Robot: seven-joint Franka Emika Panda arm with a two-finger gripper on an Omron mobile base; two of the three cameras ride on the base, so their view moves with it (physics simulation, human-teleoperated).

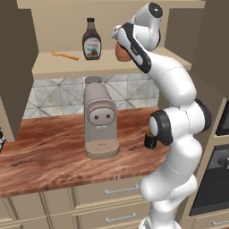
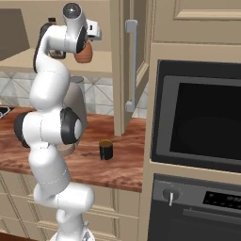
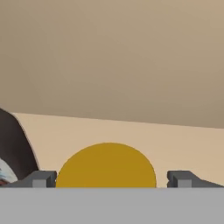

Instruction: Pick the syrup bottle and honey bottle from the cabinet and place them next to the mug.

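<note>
**Honey Jar Straddled at the Cabinet Shelf; Grip Not Yet Confirmed**

While the arm reaches into the cabinet [image 1: 107, 67], the gripper [image 3: 111, 179] sits at the honey bottle [image 3: 106, 165], whose yellow lid lies between the two finger tips [image 3: 40, 179] in the hand view. A gap shows between the lid and the tip on one side, while the other tip stands close against it; the jaws read as parted around the jar rather than clenched on it, though contact lower on the body is hidden.

Placement appears deliberate. The jar's orange-brown body [image 1: 120, 52] is at the right end of the light shelf, partly masked by the forearm. The syrup bottle [image 1: 91, 41] stands upright on the same shelf, to the left of the jar and apart from it. A thin orange stick [image 1: 65, 55] lies further left on the shelf. Taking the nearer, shorter jar first seems the sensible order, in my judgement.

The mug [image 2: 106, 149] waits on the wooden counter [image 1: 49, 147] below, just right of the grey coffee machine [image 1: 99, 118], leaving open counter around it for both bottles.

Arm pose: rising from the base, folded at a low elbow beside the mug, then reaching up with the hand at shelf height. The wrist is above the jar.
</note>
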